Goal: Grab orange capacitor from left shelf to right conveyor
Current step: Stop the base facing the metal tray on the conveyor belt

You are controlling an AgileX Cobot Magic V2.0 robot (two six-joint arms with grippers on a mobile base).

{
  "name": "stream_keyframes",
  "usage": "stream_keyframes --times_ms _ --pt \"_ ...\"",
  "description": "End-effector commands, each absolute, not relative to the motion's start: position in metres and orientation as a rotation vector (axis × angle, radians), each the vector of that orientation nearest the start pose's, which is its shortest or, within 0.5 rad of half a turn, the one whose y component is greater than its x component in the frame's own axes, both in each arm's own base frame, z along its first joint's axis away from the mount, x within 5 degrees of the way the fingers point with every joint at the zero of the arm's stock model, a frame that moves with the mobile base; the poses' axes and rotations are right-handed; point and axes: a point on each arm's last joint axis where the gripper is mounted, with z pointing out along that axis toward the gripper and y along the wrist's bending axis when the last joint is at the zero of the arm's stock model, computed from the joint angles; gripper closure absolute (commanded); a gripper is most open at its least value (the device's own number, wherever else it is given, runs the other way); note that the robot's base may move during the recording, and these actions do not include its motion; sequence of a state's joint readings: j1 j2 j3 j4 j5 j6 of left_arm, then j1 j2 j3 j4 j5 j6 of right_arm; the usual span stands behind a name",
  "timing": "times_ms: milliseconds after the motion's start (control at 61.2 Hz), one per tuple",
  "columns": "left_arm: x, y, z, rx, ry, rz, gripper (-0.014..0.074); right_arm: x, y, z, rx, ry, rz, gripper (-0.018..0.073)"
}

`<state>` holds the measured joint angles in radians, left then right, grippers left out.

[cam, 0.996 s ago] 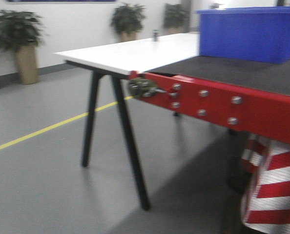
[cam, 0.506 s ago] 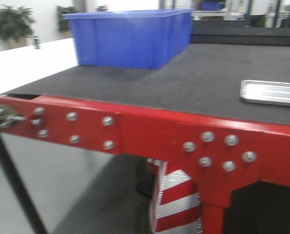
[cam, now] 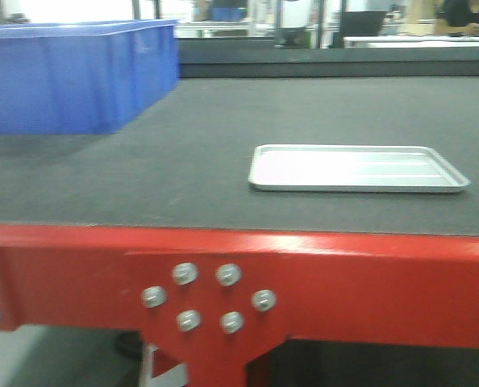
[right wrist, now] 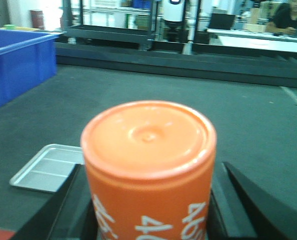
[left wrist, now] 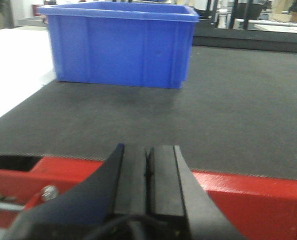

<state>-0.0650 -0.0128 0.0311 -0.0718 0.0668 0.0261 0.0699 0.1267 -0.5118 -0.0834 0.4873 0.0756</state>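
Note:
In the right wrist view my right gripper [right wrist: 149, 210] is shut on the orange capacitor [right wrist: 148, 160], a round orange can with white digits, held upright above the near edge of the conveyor's dark belt [right wrist: 153, 90]. In the left wrist view my left gripper [left wrist: 147, 170] is shut and empty, its two black pads pressed together just before the red conveyor frame [left wrist: 248, 195]. The front view shows the belt [cam: 223, 137] and the red frame [cam: 344, 282] but neither gripper.
A flat silver tray [cam: 356, 168] lies on the belt at right; it also shows low left in the right wrist view [right wrist: 48, 167]. A blue plastic bin [cam: 70, 76] stands at the belt's left end [left wrist: 121, 42]. A white table [left wrist: 11, 65] adjoins at left.
The front view has swung right: the white table has left the frame, the blue bin has slid to the far left, and the silver tray has come to the middle.

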Motion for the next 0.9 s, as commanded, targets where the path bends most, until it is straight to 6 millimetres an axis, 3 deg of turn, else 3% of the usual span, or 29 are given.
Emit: stream_keyframes --times_ms 0,882 --pt "0.0551 -0.0038 0.2072 0.014 1.464 -0.097 0.0723 0.0278 -0.0014 0.3463 -0.027 1.476 0.017 0.0504" --pt "0.0551 -0.0037 0.2072 0.013 1.464 -0.095 0.0723 0.0278 -0.0014 0.3463 -0.027 1.476 0.017 0.0504"
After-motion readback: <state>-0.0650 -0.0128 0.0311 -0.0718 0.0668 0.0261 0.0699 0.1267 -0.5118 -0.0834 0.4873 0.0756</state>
